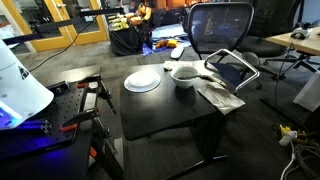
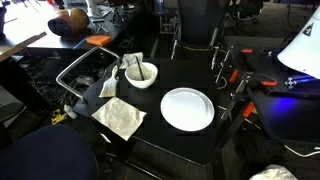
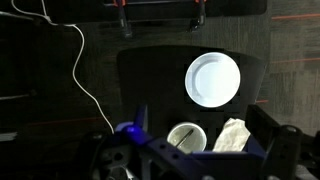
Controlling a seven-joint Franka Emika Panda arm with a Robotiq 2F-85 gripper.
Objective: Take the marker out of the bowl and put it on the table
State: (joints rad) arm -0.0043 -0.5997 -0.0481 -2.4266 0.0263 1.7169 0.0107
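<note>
We saw the marker leaning inside the bowl, right of the plate on the worktop in an exterior view. The claw hung above, spread wide and empty.

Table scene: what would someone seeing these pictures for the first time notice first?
The bright white plate stands out most, lying flat and empty on the black table. Beside it sits a smaller white bowl with a dark marker leaning inside. A crumpled pale cloth lies at the table's edge next to the bowl.
</note>
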